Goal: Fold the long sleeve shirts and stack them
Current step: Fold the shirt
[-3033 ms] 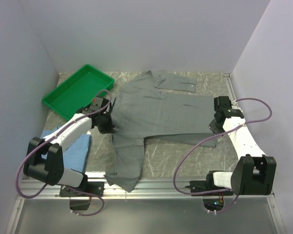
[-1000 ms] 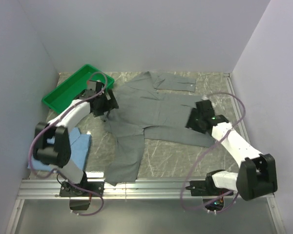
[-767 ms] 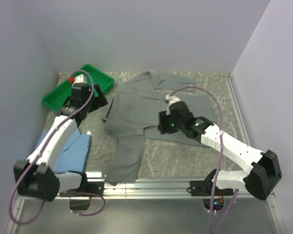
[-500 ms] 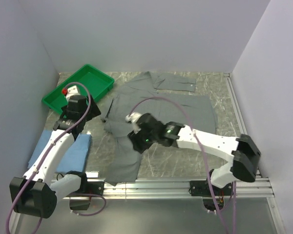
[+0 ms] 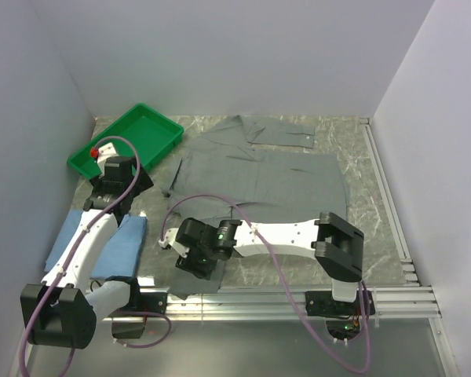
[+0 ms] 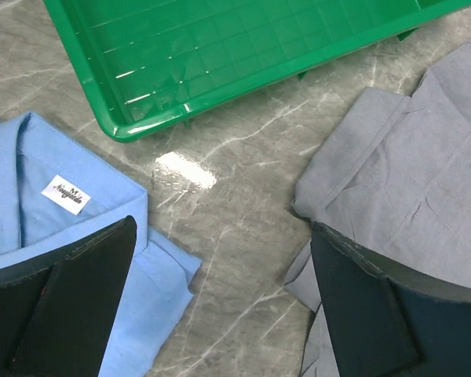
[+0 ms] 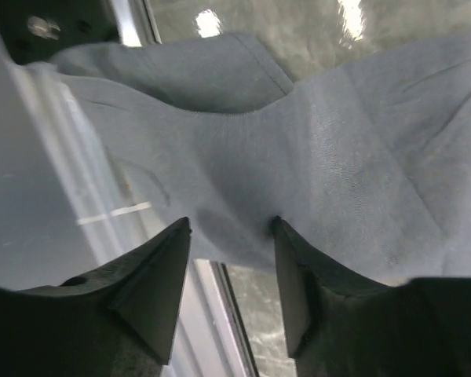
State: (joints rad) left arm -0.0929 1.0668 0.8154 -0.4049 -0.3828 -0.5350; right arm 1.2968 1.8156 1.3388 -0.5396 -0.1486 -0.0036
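A: What could go wrong from here?

B: The right gripper (image 7: 228, 228) sits low over the near sleeve (image 5: 191, 283) of the grey shirt (image 5: 259, 181). Its fingers are partly apart and straddle the cloth, with nothing pinched that I can see. That sleeve's end lies on the metal rail (image 5: 259, 293) at the worktop's near edge. There are two likely risks. The fingers could close on one thin layer and let it slip out. Or the cuff could snag on the rail when lifted, tugging the flat body out of shape.

A: And the left gripper (image 6: 220, 314)?

B: Its fingers are spread wide and hold nothing. It hovers above bare worktop (image 6: 243, 196), between the blue shirt (image 6: 55, 196) and the grey shirt's collar end (the green tray (image 6: 220, 47) lies just beyond).

A: How does the grey shirt lie?

B: It is spread flat in the middle of the worktop. Its long axis runs left to right, collar toward the tray and hem toward the right arm's side. The far sleeve (image 5: 279, 132) lies along the far edge, cuff pointing right. The near sleeve runs crosswise, toward the arm bases. The blue shirt lies folded at the near left, apart from the grey one.
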